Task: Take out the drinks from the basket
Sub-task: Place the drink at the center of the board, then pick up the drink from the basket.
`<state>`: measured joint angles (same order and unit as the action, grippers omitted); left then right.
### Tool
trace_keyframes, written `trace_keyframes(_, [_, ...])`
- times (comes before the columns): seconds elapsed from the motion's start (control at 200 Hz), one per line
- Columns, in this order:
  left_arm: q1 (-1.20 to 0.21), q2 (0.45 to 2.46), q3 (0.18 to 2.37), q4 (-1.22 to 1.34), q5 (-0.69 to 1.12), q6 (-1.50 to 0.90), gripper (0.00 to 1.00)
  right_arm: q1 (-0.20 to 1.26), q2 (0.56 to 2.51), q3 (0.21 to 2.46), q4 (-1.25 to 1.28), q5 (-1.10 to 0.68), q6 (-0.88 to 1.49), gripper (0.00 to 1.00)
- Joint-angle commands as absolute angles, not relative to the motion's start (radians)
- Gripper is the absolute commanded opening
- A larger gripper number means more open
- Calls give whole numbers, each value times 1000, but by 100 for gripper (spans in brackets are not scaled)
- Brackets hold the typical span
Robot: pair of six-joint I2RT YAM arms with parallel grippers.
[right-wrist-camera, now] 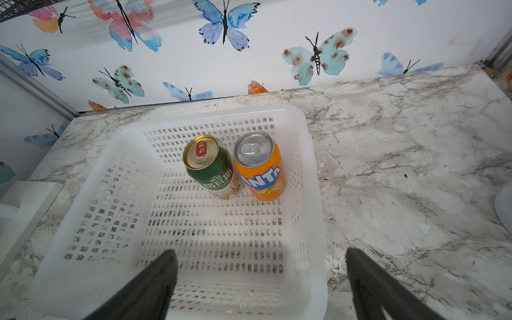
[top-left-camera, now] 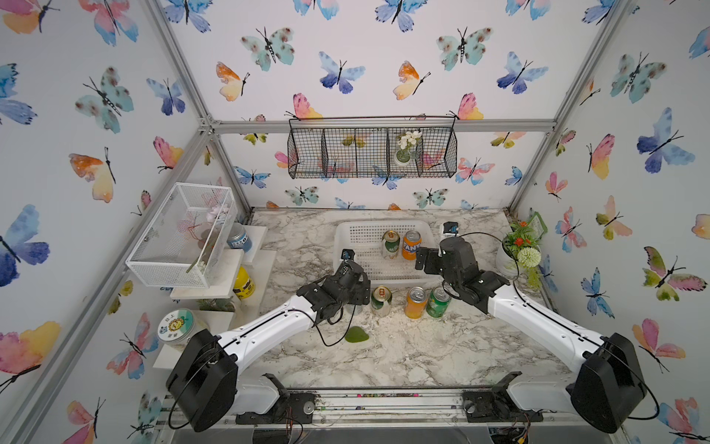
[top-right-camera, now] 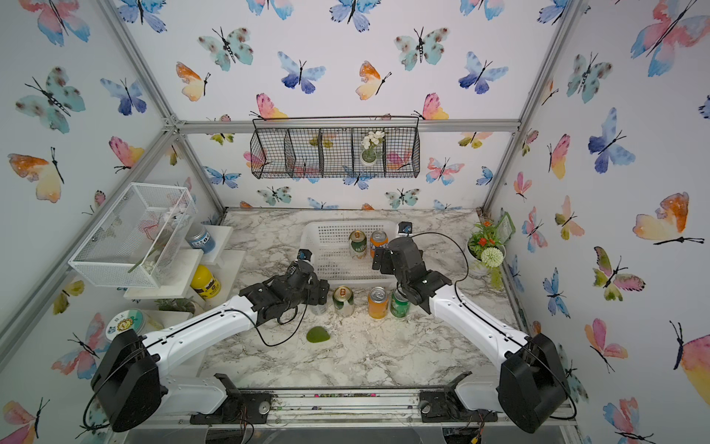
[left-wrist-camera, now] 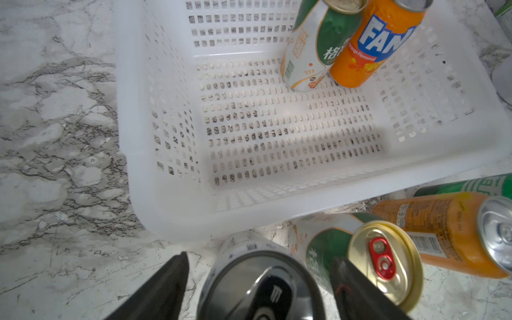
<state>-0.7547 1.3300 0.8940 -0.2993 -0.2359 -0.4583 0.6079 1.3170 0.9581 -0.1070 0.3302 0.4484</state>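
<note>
Basket (right-wrist-camera: 221,114) holds green can (right-wrist-camera: 210,171), Fanta can (right-wrist-camera: 260,174)

The basket (top-left-camera: 361,230) is white, the table (top-left-camera: 403,353) grey-veined, the walls (top-left-camera: 345,77) butterfly-patterned.

Our left arm (top-left-camera: 269,330) reaches forward and inward, its white link rising gently from the shoulder. The left wrist (top-left-camera: 345,276) bends over so the left end effector (left-wrist-camera: 259,263) points steeply downward, its two dark fingers (left-wrist-camera: 171,282) standing apart. Our right arm (top-left-camera: 538,319) mirrors it from the other side and stretches further forward. The right wrist (top-left-camera: 457,250) sits higher and tilts down, and the right end effector (right-wrist-camera: 260,253) hangs with its fingers (right-wrist-camera: 155,279) spread wide.
</note>
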Motion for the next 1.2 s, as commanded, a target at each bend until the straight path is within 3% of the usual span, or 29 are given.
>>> trace_keyframes(0.0, [-755,1283,925,-316,-265,-471,99,603,1311,960,-104,304,459,97])
trace_keyframes(0.255, [-754,1208,981,-349,-279,-483,99,588,1368,1018,-124,281,471,98])
trace_keyframes(0.551, [-667,1229,1055,-360,-256,-420,99,503,1603,1233,-174,162,471,95])
trace_keyframes(0.881, [-570,1219,984,-335,-233,-395,99,443,1878,1496,-272,109,431,88])
trace_keyframes(1.196, [-563,1216,968,-328,-239,-388,99,440,1969,1579,-297,108,411,88])
